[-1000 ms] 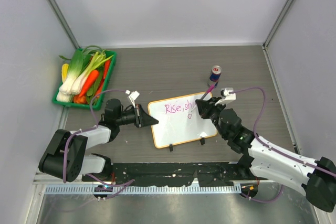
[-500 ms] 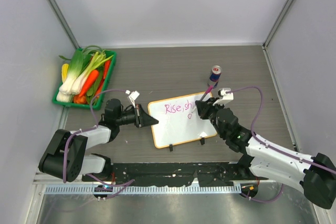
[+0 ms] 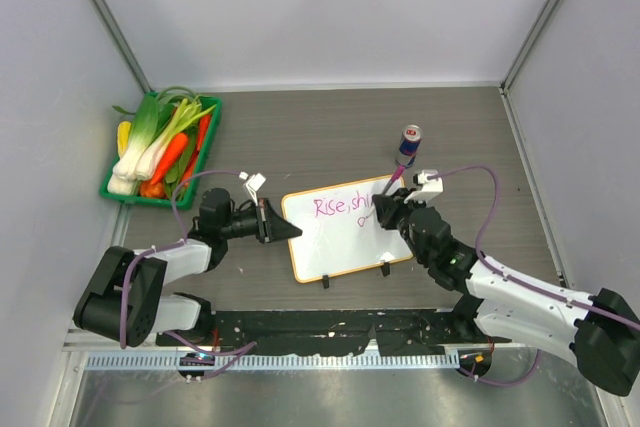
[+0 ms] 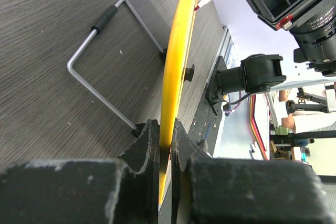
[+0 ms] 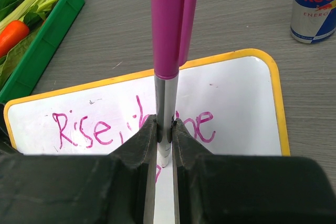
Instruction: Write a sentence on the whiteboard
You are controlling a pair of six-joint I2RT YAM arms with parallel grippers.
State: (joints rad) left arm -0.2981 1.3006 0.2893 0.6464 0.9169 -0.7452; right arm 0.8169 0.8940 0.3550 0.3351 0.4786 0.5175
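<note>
Smoothly rounded whiteboard (image 3: 340, 242), slim cylindrical marker (image 5: 167, 35)

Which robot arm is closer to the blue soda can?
Right. The right arm holds the marker just on the near side of the can. The left arm is farther off to the can's left, clamping the whiteboard by its left edge.

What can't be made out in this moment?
Right wrist view: marker tip hidden between the fingers of the right claw; sentence's middle letters behind the marker; energy drink can label cut by the top edge.
Top view: sentence's ending under the right claw.
Left wrist view: whiteboard face, edge-on in the left claw.
</note>
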